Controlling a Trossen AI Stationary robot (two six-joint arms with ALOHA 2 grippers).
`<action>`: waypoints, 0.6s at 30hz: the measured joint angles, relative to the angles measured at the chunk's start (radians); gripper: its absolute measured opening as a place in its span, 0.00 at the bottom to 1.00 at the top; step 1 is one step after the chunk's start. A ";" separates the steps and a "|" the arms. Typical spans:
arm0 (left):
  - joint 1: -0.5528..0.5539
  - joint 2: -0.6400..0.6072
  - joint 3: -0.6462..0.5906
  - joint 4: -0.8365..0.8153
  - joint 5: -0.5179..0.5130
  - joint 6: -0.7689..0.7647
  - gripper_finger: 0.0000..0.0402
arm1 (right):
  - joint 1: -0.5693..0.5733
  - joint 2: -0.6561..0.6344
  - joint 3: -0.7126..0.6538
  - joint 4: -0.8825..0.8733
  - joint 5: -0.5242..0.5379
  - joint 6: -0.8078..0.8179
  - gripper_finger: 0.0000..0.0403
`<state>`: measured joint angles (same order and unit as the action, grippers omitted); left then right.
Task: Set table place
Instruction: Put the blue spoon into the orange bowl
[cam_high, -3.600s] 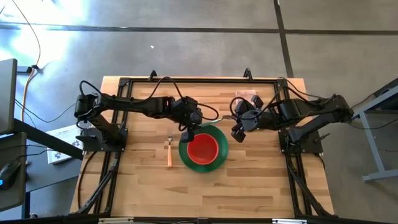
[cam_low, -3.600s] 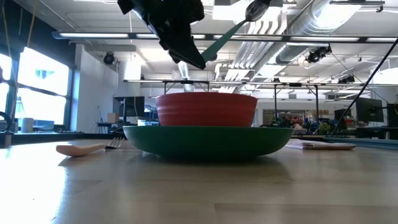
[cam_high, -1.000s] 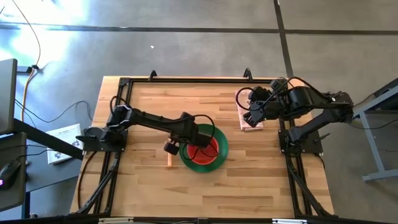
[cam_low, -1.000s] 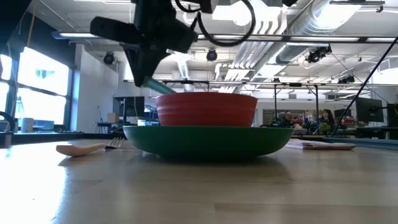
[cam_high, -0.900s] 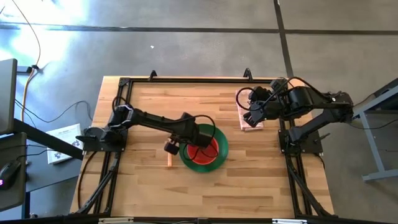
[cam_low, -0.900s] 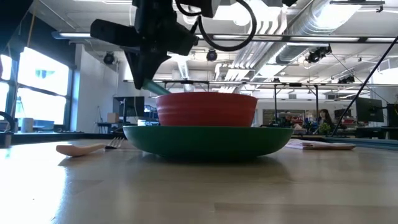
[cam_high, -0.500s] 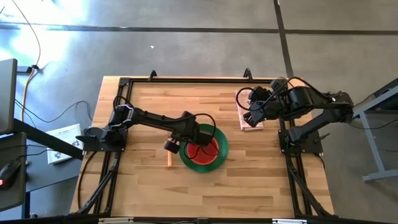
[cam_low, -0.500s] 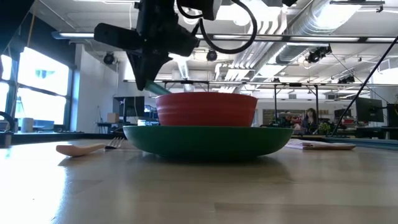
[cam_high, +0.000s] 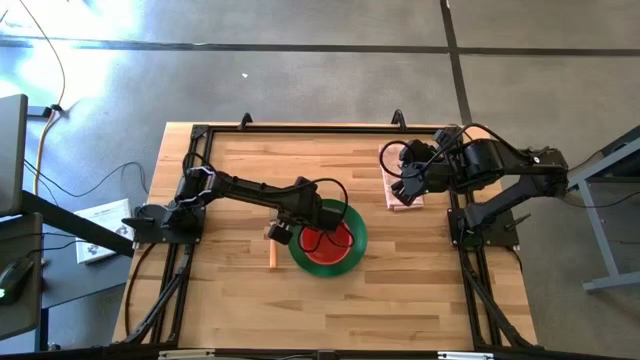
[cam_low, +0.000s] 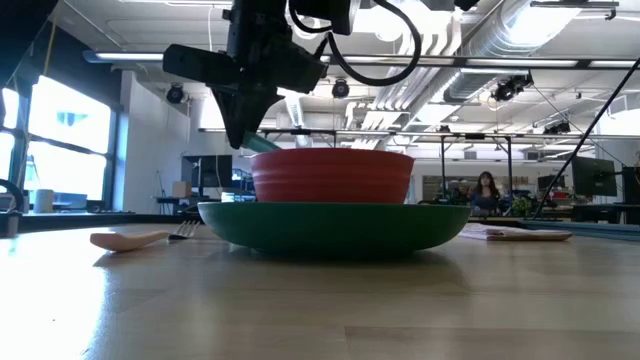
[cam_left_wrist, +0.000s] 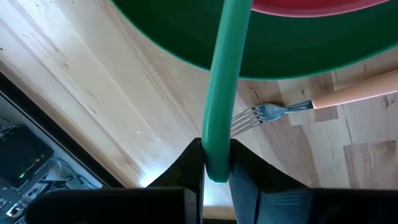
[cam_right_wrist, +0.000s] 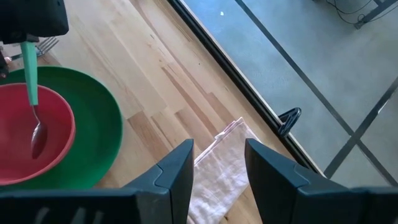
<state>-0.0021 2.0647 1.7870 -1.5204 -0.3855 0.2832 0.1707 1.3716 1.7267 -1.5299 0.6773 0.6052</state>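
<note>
A red bowl (cam_high: 327, 241) stands on a green plate (cam_high: 350, 225) at the middle of the table (cam_high: 230, 300). A fork (cam_high: 272, 255) with a pale orange handle lies on the wood just left of the plate. My left gripper (cam_high: 283, 232) hangs over the plate's left rim, shut on a spoon with a green handle (cam_right_wrist: 29, 71); the spoon's metal bowl (cam_right_wrist: 38, 140) is inside the red bowl. My right gripper (cam_right_wrist: 219, 149) stands open above a white napkin (cam_high: 403, 190) at the table's right. My left gripper pinches the free end of the spoon's green handle (cam_left_wrist: 214, 163) between its two fingers. The handle runs on forward from the fingers, slanting down from the table's left over the plate's rim into the red bowl. Whether the metal end touches the bowl, I cannot tell.
The fork's tines (cam_left_wrist: 252, 116) point toward the table's back, right below the spoon's handle. A black rail frame (cam_high: 300, 130) edges the table. Bare wood lies in front of the plate and at the far left.
My left gripper has moved toward the table's left and lower, carrying the spoon along. The bowl, plate, fork and napkin have kept their places.
</note>
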 joint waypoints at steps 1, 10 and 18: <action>0.004 0.000 0.000 0.000 0.000 0.000 0.08 | 0.000 0.000 0.000 0.000 0.000 0.000 0.34; 0.017 0.000 -0.001 -0.001 0.005 -0.002 0.08 | 0.000 0.000 0.000 0.000 -0.008 -0.003 0.34; 0.015 0.000 -0.034 0.006 0.035 -0.007 0.08 | 0.000 0.000 0.000 0.000 -0.008 -0.011 0.34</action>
<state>0.0128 2.0644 1.7525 -1.5142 -0.3504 0.2765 0.1707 1.3716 1.7264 -1.5303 0.6697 0.5938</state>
